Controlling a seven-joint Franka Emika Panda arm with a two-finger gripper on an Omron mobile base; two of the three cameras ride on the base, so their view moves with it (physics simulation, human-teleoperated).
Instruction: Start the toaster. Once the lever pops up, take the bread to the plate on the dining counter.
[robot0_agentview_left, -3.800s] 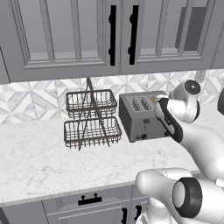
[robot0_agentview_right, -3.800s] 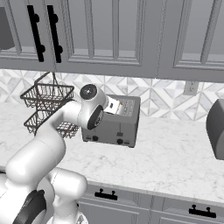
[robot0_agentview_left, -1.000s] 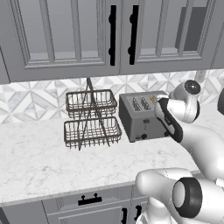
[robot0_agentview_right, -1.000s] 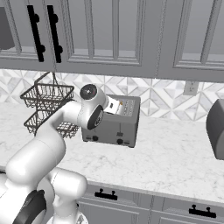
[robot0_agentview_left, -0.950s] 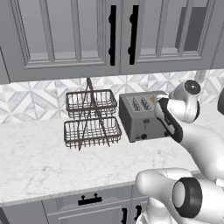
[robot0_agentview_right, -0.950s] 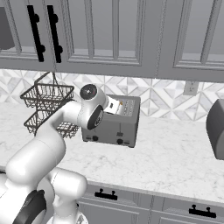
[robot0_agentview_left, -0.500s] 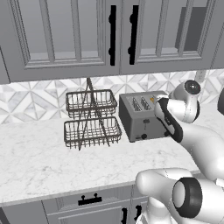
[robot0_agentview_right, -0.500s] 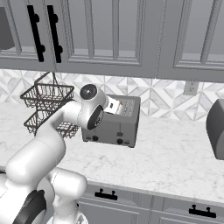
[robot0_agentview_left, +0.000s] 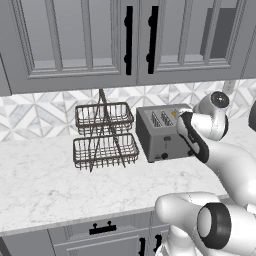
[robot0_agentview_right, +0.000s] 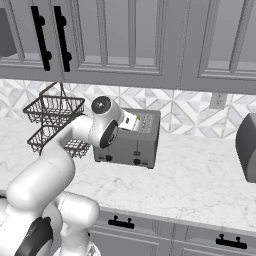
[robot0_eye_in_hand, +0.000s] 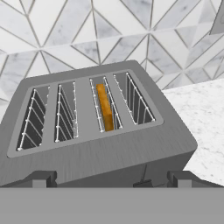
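Hovering wide open and empty above the toaster (robot0_eye_in_hand: 96, 131), the tool (robot0_eye_in_hand: 109, 180) looks down on the bread (robot0_eye_in_hand: 105, 107), seated deep in its slot for toasting.

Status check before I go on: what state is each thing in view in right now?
toaster: upright on the counter, slots facing up.
bread: standing on edge in one slot, sunk below the top.
lever: too small to tell up or down.
gripper: open, fingertips spread wide, poised above the toaster's front edge, holding nothing.
wire basket rack: upright left of the toaster, both tiers empty.
upper cabinet doors: closed.
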